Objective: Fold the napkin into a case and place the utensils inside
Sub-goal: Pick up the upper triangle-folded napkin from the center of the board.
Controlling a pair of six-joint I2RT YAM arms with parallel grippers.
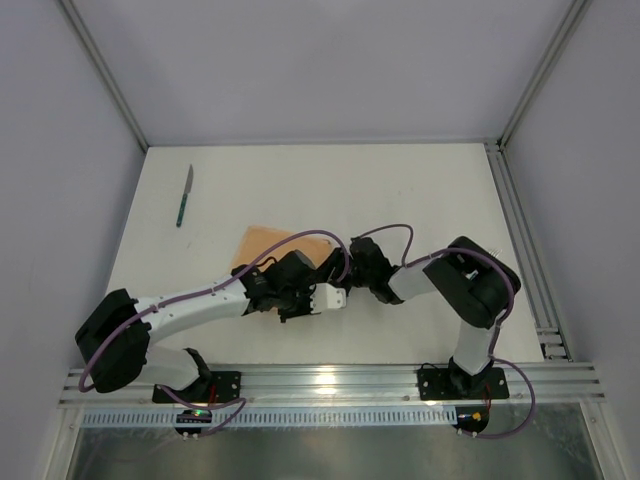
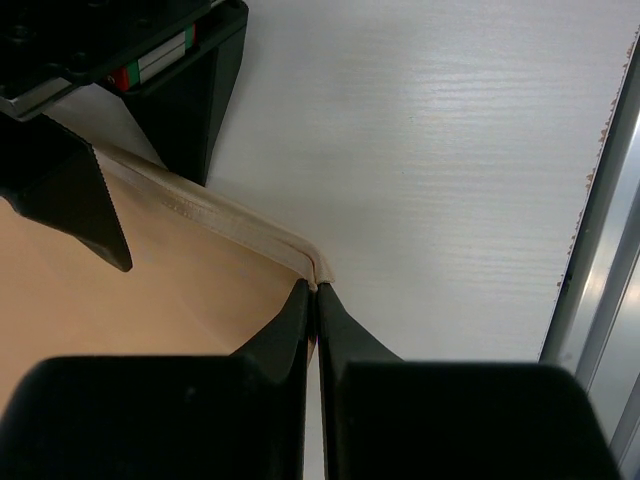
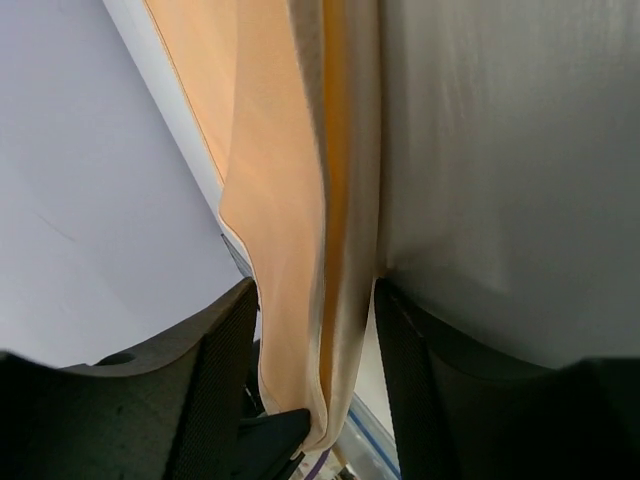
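End effectors meet low over the white table point(image 1: 430, 190), at the soft peach-orange cloth napkin point(image 1: 272, 242) lying front-centre. Left end effector point(image 2: 316, 292) pinches its hemmed corner; right end effector point(image 3: 315, 300) stands apart-fingered (straddling a folded edge). A slim teal-handled knife point(image 1: 184, 197) lies well apart, far left.

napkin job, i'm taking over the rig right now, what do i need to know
Left gripper: shut on a corner of the napkin.
Right gripper: jaws apart, one on each side of the napkin's hemmed edge, close beside the left gripper and not clamped.
Napkin: on the table, partly hidden under both grippers. Layers show at its edge, so folding seems under way, but there is no finished case.
Utensils: one teal-handled utensil lies far left on the table, apart from the napkin. The other barely shows at the far right, beside the right arm's elbow.
Left to do: finish the case, then put the utensils inside.
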